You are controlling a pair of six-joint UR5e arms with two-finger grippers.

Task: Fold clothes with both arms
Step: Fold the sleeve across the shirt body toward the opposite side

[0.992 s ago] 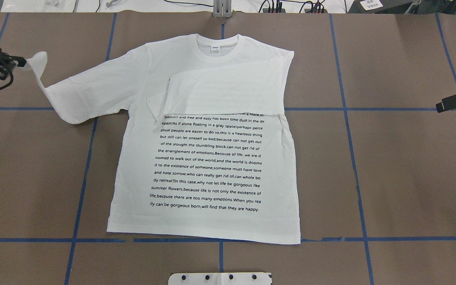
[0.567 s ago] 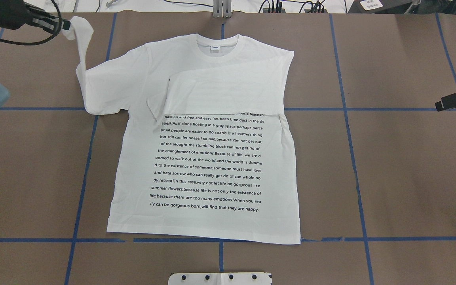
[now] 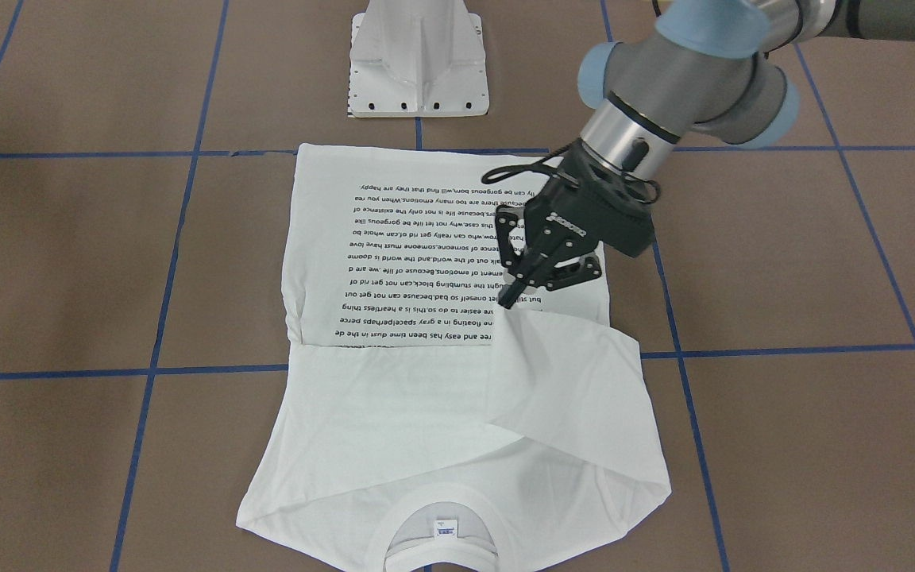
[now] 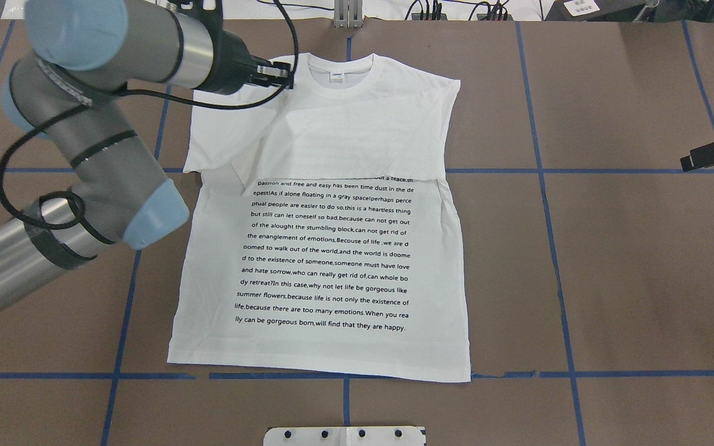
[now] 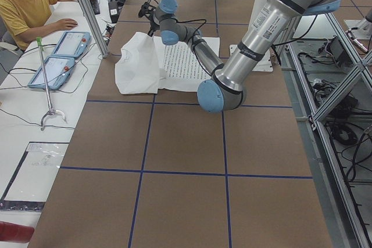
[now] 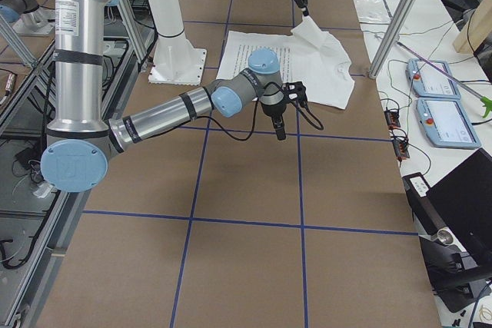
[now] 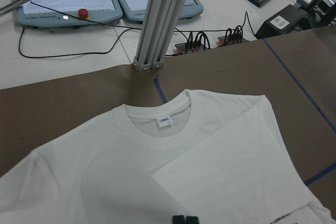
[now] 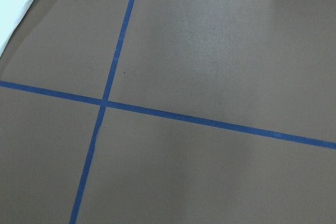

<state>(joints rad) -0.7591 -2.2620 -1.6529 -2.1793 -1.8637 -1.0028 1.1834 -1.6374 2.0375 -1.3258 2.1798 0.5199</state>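
Over the chest of the T-shirt (image 4: 326,260), which lies flat at mid-table with its collar away from the robot, my left gripper (image 3: 509,300) pinches the cuff of the sleeve (image 3: 577,381). The sleeve trails back toward its shoulder, so I judge it must be laid across the shirt's width. The right gripper (image 4: 713,155) is well apart, and I cannot tell how its jaws stand.

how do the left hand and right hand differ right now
The left hand is over the shirt; the right hand is out over bare table, clear of it. The left hand pinches a sleeve, held up; the right hand holds nothing. Both are black and two-fingered.
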